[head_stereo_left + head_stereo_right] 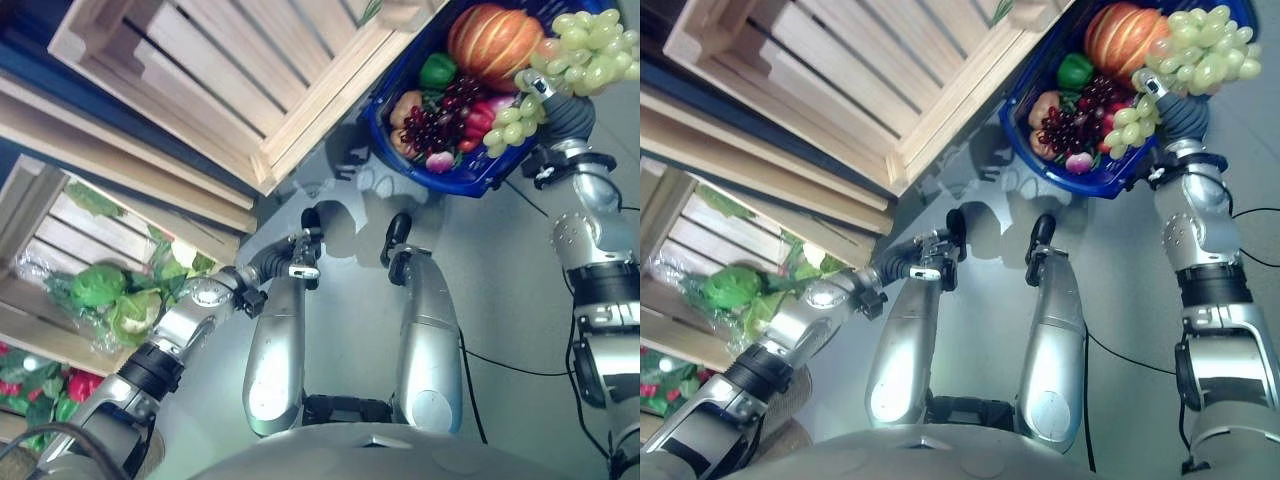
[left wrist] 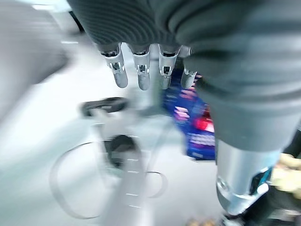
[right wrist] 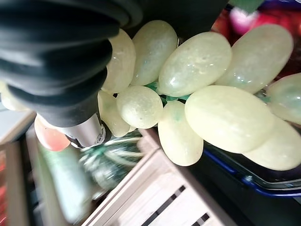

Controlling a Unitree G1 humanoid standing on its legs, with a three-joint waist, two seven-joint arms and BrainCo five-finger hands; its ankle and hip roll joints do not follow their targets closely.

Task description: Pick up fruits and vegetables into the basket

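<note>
**Green grapes held at the basket's rim**

The bunch of pale green plastic grapes [image 1: 580, 45] hangs over the blue plastic basket [image 1: 400, 150] edge, clasped in the right hand [image 1: 535, 85]. Left hand [image 1: 300, 255] hangs low, fingers relaxed, holding nothing, beside the wooden slatted crates [image 1: 200, 70].

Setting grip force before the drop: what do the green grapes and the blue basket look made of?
The green grapes look like glossy plastic or rubber imitations: waxy, evenly coloured, with green plastic stems between them. The right hand carries them at the blue basket, which looks like rigid moulded plastic, given its smooth shiny rim. Both guesses rest on looks alone.
</note>
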